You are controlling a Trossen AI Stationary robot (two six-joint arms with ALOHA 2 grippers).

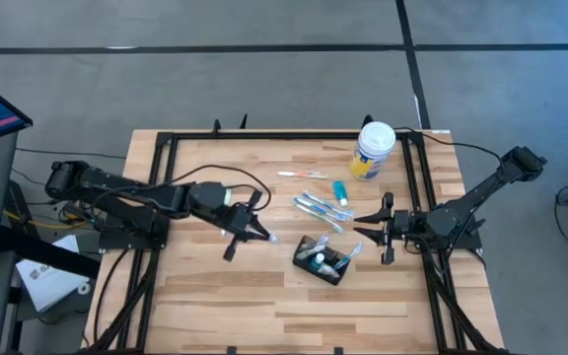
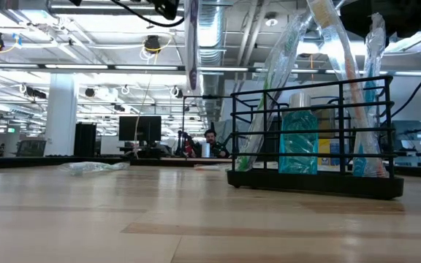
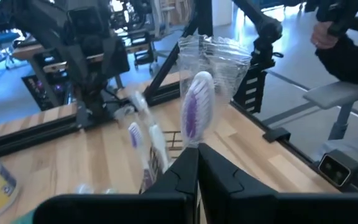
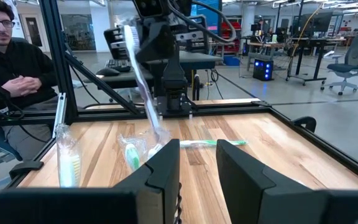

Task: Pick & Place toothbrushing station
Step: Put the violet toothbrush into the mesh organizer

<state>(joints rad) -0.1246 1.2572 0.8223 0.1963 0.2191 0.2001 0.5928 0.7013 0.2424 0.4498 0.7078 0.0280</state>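
The toothbrushing station [image 1: 321, 259] is a black wire holder right of the table's middle. It stands on its base and holds wrapped toothbrushes and a blue bottle, as the low view [image 2: 313, 139] shows. My left gripper [image 1: 262, 234] is left of it, above the table, shut on a wrapped toothbrush [image 3: 195, 115] with a white and purple head. My right gripper [image 1: 378, 229] is open and empty just right of the station; its wrist view [image 4: 197, 165] shows the gap between its fingers. My left gripper pinches the wrapped toothbrush between its two shut fingers, on the handle just behind the head [image 3: 194, 142]. The head and the clear wrapper stick out past the fingertips. In the low view the toothbrush [image 2: 191, 51] hangs down, clear of the table.
Several wrapped toothbrushes [image 1: 319, 207] and a small teal bottle [image 1: 340, 190] lie beyond the station. A loose toothbrush [image 1: 299, 175] lies farther back. A white-lidded yellow tub [image 1: 373, 150] stands at the far right. A person [image 4: 8, 68] sits beyond the table.
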